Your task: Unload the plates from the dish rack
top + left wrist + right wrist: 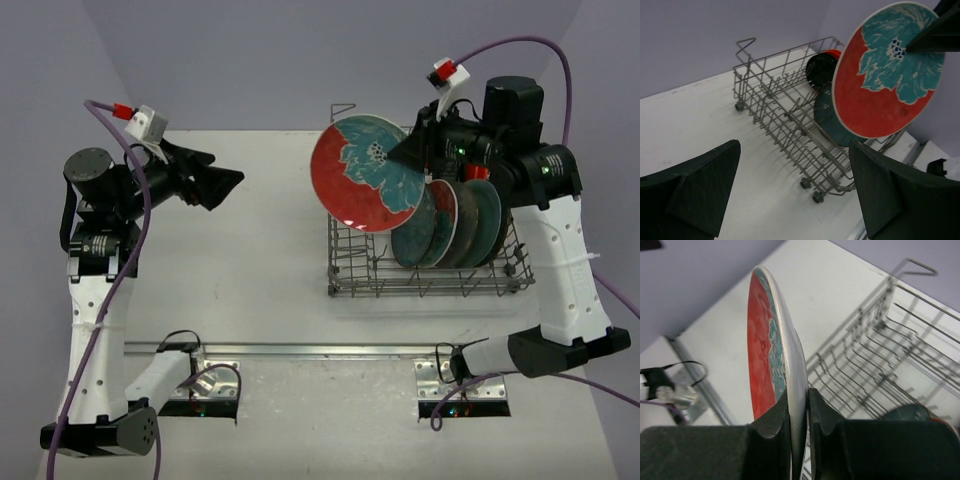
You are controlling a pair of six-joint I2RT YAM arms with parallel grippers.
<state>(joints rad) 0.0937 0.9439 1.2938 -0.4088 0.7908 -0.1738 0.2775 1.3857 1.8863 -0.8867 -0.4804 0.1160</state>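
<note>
My right gripper [418,150] is shut on the rim of the red-and-teal patterned plate [368,175], holding it lifted above the dish rack [352,265]; the plate also shows edge-on in the right wrist view [775,355] and face-on in the left wrist view [887,75]. Several plates [455,222] still stand upright in the rack's right end, teal and dark ones, with a black plate [821,70] and an orange-red rim behind. My left gripper [222,183] is open and empty, held above the table to the left of the rack.
The rack's left half holds only upright tines, with a raised wire loop [343,106] at its far left corner. A metal rail [300,350] runs along the table's near edge between the arm bases.
</note>
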